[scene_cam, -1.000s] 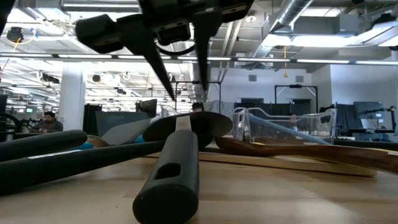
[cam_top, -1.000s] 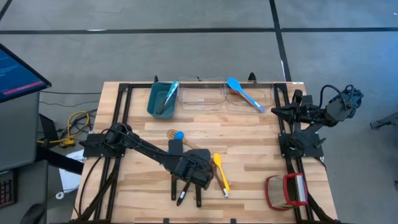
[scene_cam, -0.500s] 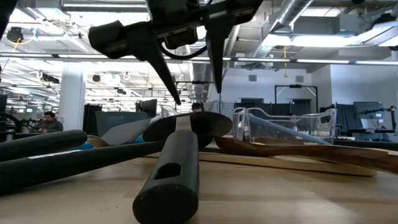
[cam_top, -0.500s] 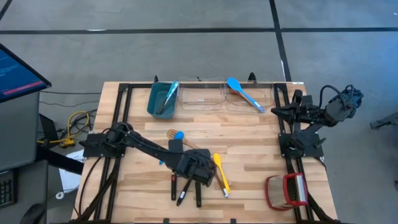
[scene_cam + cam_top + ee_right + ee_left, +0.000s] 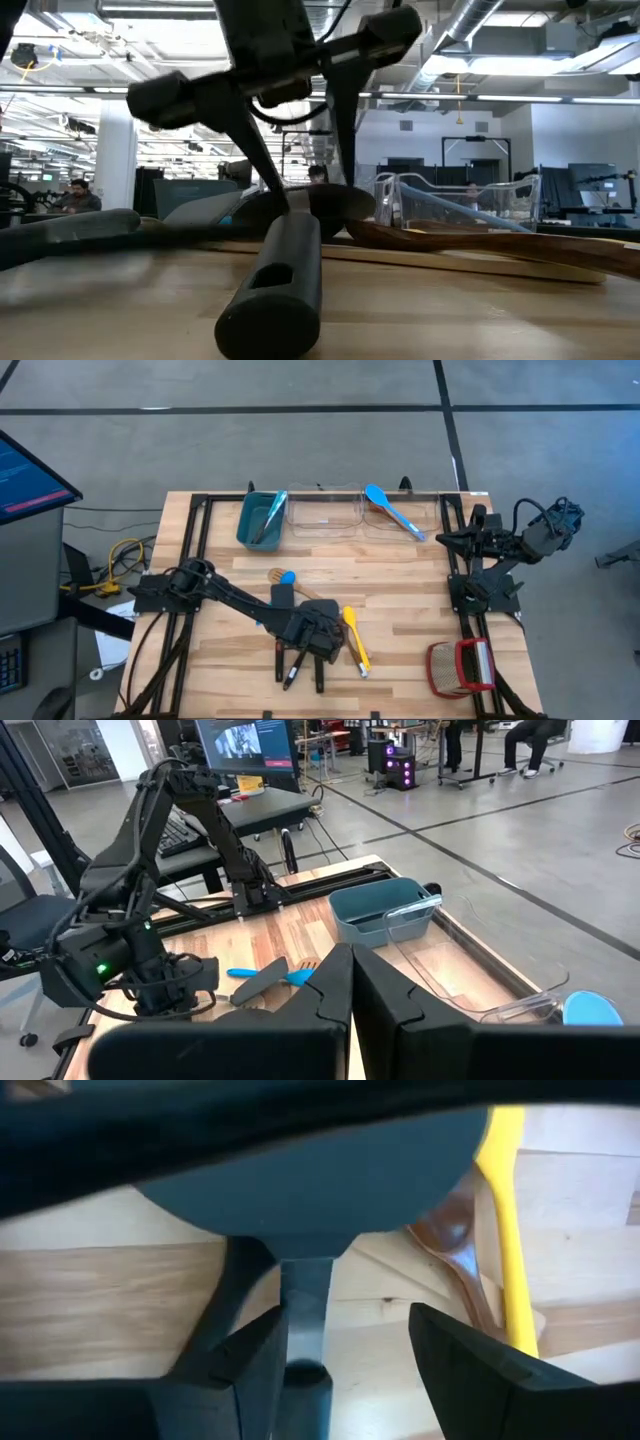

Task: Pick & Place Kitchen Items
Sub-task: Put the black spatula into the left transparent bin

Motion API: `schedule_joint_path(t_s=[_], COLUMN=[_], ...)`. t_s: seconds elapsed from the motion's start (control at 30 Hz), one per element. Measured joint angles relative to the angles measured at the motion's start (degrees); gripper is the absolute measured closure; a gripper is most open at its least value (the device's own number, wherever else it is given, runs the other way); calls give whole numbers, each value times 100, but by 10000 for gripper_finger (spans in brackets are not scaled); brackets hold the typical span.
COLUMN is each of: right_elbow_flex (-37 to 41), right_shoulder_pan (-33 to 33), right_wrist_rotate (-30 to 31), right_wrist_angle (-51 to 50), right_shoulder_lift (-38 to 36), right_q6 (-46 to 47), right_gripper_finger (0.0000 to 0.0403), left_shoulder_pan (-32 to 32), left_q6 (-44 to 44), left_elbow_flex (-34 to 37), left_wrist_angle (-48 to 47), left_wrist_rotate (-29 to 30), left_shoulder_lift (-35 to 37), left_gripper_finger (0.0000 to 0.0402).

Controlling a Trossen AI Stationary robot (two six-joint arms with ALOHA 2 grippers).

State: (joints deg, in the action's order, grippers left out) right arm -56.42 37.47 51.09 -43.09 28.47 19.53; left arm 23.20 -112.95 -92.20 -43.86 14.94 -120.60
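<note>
A pile of long-handled utensils lies on the table's near middle: a black spatula (image 5: 318,672) (image 5: 275,290) with a dark round head (image 5: 310,1190), other black handles (image 5: 285,665), a yellow spoon (image 5: 355,640) (image 5: 505,1210), a brown wooden spoon (image 5: 455,1245) (image 5: 480,245) and a blue-tipped one (image 5: 287,576). My left gripper (image 5: 312,632) (image 5: 315,195) (image 5: 345,1320) is open, down on the pile, its fingers on either side of the spatula's neck. My right gripper (image 5: 445,538) (image 5: 352,955) waits shut at the table's right edge. My left gripper comes from above, pointing down, its fingers astride the black spatula's neck (image 5: 303,1295) just behind the head. One finger (image 5: 255,1365) lies against the neck's side; the other finger (image 5: 470,1370) stands apart from it. The spatula rests on the pile, its handle on the table.
A teal bin (image 5: 260,518) holding a utensil stands at the far edge, beside two clear containers (image 5: 325,508), one with a blue spoon (image 5: 390,508). A red-and-tan basket (image 5: 460,665) sits at the near right corner. Bare wood lies between pile and bins.
My left gripper has come down from above the pile onto the black spatula and has tipped over to one side. The long black handles beside the spatula have been jostled and shifted.
</note>
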Motion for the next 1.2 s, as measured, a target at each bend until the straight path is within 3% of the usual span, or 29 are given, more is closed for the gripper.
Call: schedule_joint_path(t_s=[0.63,1.2], right_elbow_flex=[2,2], right_shoulder_pan=[-4,-4], right_wrist_rotate=[0,0], right_wrist_angle=[0,0], right_shoulder_lift=[0,2], right_q6=[0,0], right_gripper_finger=[403,403], left_shoulder_pan=[-52,-68], left_q6=[6,20], left_elbow_flex=[579,576], left_wrist_angle=[682,760], left_wrist_rotate=[6,4], left_shoulder_lift=[0,0], left_gripper_finger=[225,317])
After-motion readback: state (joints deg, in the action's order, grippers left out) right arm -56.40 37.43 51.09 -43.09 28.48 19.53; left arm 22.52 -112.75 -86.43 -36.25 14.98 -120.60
